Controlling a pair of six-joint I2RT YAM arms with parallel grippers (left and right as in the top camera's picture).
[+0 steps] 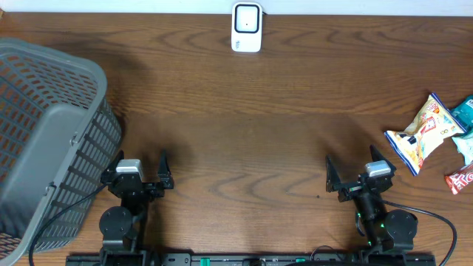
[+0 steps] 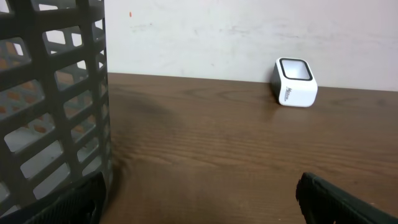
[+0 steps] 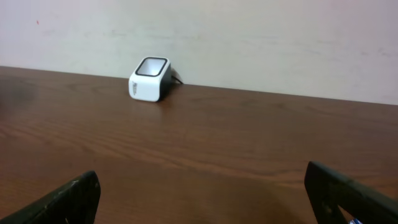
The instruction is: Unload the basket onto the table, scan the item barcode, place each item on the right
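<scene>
Nearest to the camera base, both arms were seen parked at the near edge of the wooden surface [image 1: 236, 148], neither one carrying anything. The left gripper [image 1: 140, 171] was spread wide and empty, its dark fingertips [image 2: 339, 199] visible at the lower corners of its wrist view. The right gripper [image 1: 358, 171] was likewise released, with bare wood between its fingers [image 3: 348, 193].

Just beside the left gripper, on its outer side, a grey slatted basket [image 1: 44, 140] was standing, close enough that its wall filled the edge of the left wrist view. Off to the outer side of the right gripper and somewhat further from the base, a yellow snack packet [image 1: 423, 133] was lying flat, with a teal packet [image 1: 465, 114] and a red packet [image 1: 460, 179] near it at the surface edge. These were judged to be the items for scanning; no barcode could be made out on any of them.

Farthest away, roughly midway ahead of the two grippers, the white barcode scanner [image 1: 246, 26] was standing against the wall, its dark window tilted upward.

Several risks were judged likely. A thin, crinkly packet lying flat might be pinched poorly and slip. Neighbouring packets might be dragged along. With the code side unknown, the wrong face might be presented.
</scene>
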